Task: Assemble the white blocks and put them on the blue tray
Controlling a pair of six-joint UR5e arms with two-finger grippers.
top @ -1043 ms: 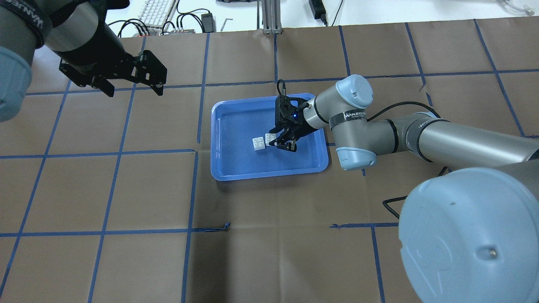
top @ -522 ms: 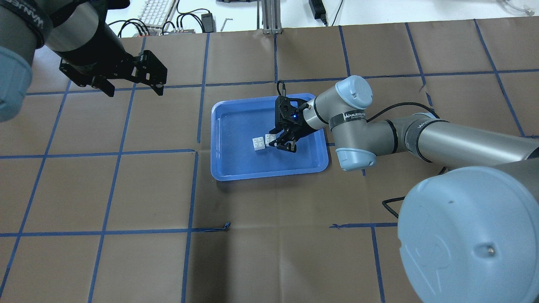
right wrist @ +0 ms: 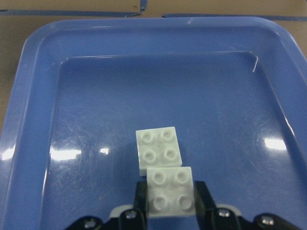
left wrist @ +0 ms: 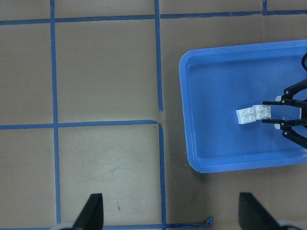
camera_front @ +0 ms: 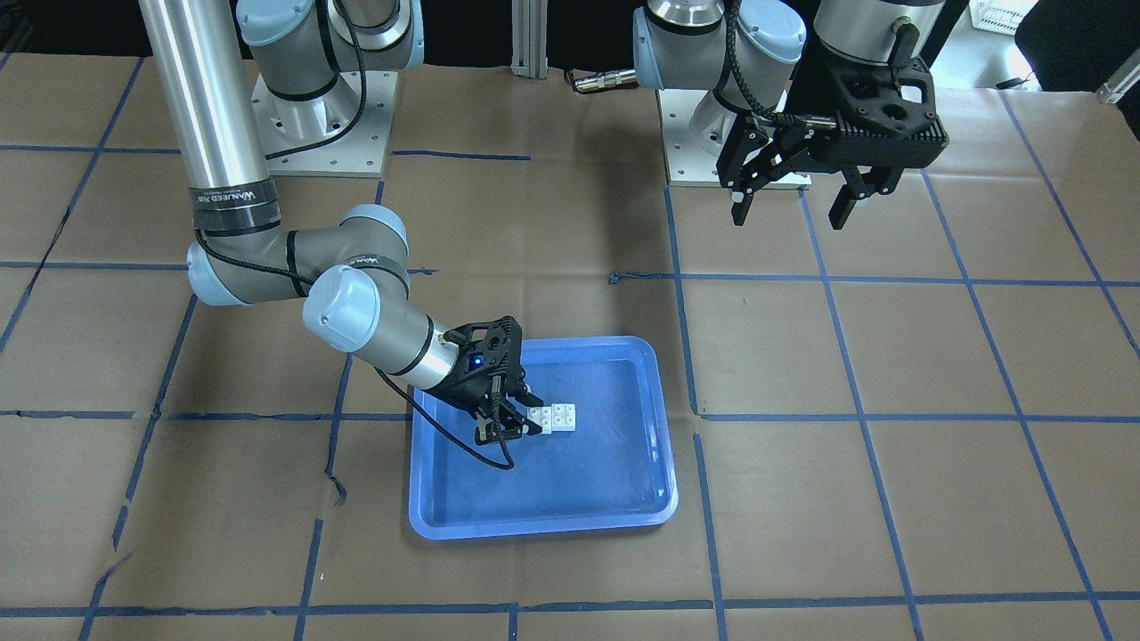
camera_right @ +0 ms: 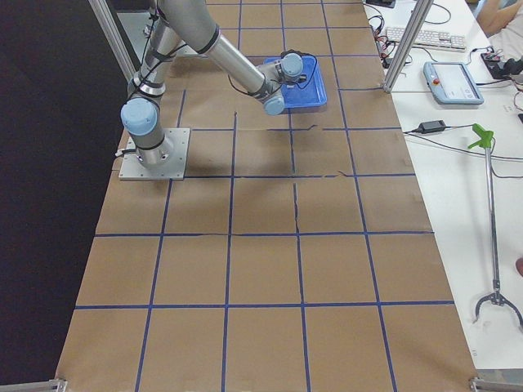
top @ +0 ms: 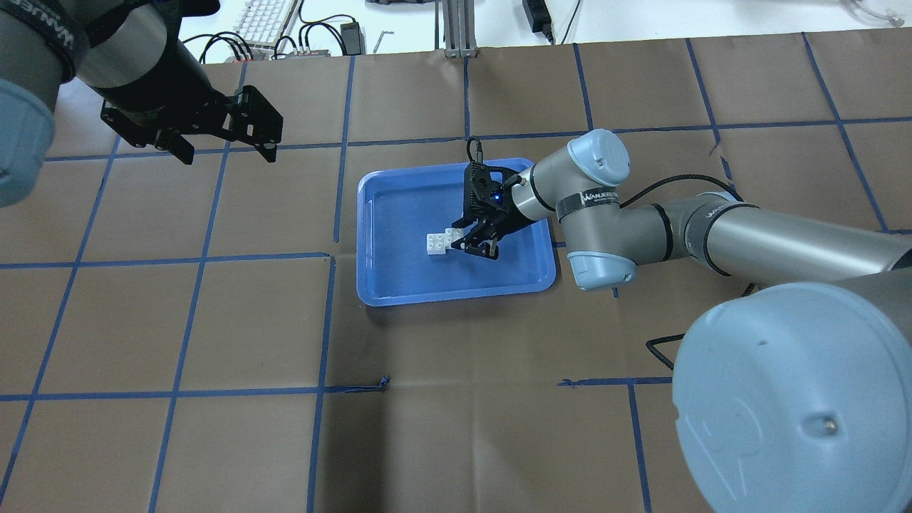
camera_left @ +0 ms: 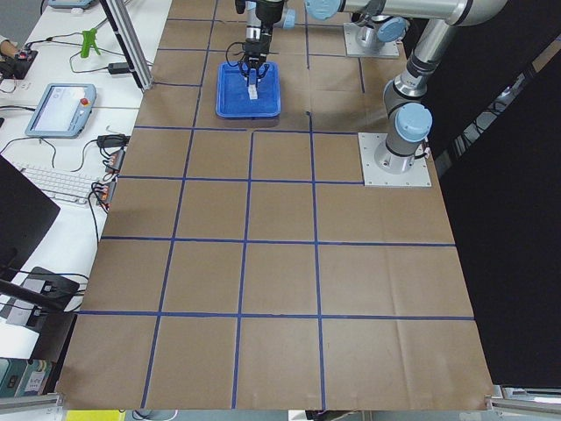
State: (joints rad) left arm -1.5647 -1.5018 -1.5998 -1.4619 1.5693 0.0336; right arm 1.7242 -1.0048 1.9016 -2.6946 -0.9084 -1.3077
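Two white blocks lie together in the blue tray (top: 456, 292), one edge to edge with the other. My right gripper (top: 463, 241) reaches low into the tray and is shut on the nearer white block (right wrist: 170, 191), which sits between its fingers. The second white block (right wrist: 158, 149) touches it just ahead, with its studs up. I cannot tell whether they are locked together. Both blocks show in the overhead view (top: 436, 244) and in the front view (camera_front: 561, 416). My left gripper (top: 228, 153) is open and empty, high over the table's far left.
The tray (camera_front: 534, 527) sits mid-table on brown paper marked with blue tape lines. A black cable loops from the right wrist beside the tray (camera_front: 445, 436). A keyboard and cables (top: 263, 21) lie beyond the table's far edge.
My right gripper has shifted very slightly to the left with the blocks. The left arm has not moved.
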